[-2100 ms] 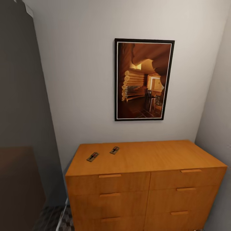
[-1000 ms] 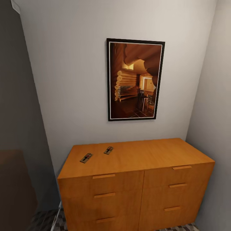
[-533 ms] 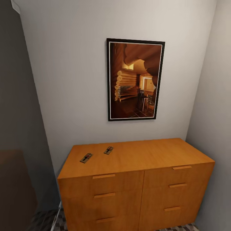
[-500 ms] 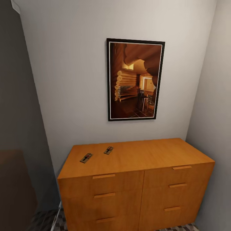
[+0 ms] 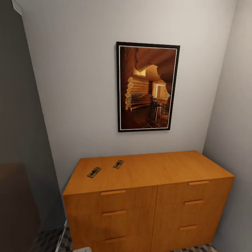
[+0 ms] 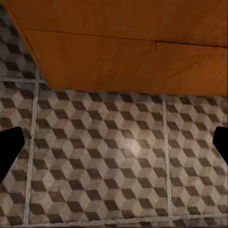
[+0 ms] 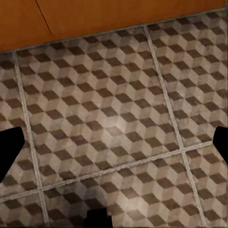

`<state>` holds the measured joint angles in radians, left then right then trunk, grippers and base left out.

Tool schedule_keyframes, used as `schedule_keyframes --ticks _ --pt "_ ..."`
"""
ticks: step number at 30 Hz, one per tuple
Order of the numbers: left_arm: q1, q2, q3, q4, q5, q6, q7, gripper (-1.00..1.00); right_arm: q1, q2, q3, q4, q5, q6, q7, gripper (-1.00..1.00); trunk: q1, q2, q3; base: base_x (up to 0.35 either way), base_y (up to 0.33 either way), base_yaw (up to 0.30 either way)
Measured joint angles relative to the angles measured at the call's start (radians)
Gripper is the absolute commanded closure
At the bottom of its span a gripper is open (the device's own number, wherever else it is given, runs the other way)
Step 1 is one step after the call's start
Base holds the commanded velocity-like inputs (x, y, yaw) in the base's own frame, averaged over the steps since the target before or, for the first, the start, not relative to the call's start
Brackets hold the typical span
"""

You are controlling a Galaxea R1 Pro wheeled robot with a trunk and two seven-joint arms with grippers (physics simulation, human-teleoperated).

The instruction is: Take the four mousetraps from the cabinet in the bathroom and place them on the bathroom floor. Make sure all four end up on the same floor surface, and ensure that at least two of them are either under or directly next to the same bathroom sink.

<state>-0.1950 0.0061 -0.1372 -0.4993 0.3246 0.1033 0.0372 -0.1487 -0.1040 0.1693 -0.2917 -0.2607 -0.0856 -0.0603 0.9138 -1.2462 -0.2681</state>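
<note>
Two mousetraps lie on the flat top of the orange-brown cabinet [image 5: 147,171] near its left end: one mousetrap [image 5: 93,172] about midway between the front and back edges, the other mousetrap [image 5: 118,163] a little farther back. The other traps are out of view. The left gripper [image 6: 114,147] hangs open over the cube-patterned bathroom floor [image 6: 118,166], just in front of the cabinet's base [image 6: 128,57]. The right gripper [image 7: 114,142] is open too, above the floor [image 7: 114,118] beside the cabinet's foot [image 7: 118,16]. Nothing sits between either pair of fingertips. The sink is out of view.
A framed picture [image 5: 147,86] hangs on the white wall above the cabinet. A wall closes in on the right [image 5: 234,122], and a dark grey panel [image 5: 17,140] stands at the left. A small pale part [image 5: 82,249] shows at the head view's lower edge.
The head view shifted between the oldest frame and one second ago, so the camera moved. Since then it has held still; a small pale part has appeared at the lower edge.
</note>
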Motion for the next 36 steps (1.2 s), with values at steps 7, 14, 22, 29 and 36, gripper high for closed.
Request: schedule_keyframes --ticks 7,14,22,29,36 --pt "0.0 0.002 -0.003 -0.292 -0.034 0.221 0.007 -1.0 0.001 -0.09 -0.011 -0.297 -0.008 0.254 0.001 -1.0 0.0 0.0 0.0 0.0 0.0 0.0" --pt "0.001 -0.013 -0.008 -0.533 -0.195 0.37 0.007 -1.0 0.002 -0.13 -0.053 -0.678 -0.007 0.547 -0.002 -1.0 0.0 0.0 0.0 0.0 0.0 0.0" --pt "-0.001 -0.05 -0.012 -0.848 -0.269 0.552 0.007 -1.0 0.002 -0.145 -0.201 -1.014 0.001 0.839 -0.003 -1.0 0.0 0.0 0.0 0.0 0.0 0.0" --pt "-0.013 -0.111 -0.022 -0.99 -0.283 0.6 0.007 -1.0 0.002 -0.166 -0.335 -1.194 0.001 1.007 -0.004 -1.0 0.0 0.0 0.0 0.0 0.0 0.0" --pt "-0.035 -0.164 -0.122 -1.015 -0.331 0.617 0.007 -1.0 0.003 -0.214 -0.371 -1.232 0.001 1.042 -0.004 -1.0 0.0 0.0 0.0 0.0 0.0 0.0"
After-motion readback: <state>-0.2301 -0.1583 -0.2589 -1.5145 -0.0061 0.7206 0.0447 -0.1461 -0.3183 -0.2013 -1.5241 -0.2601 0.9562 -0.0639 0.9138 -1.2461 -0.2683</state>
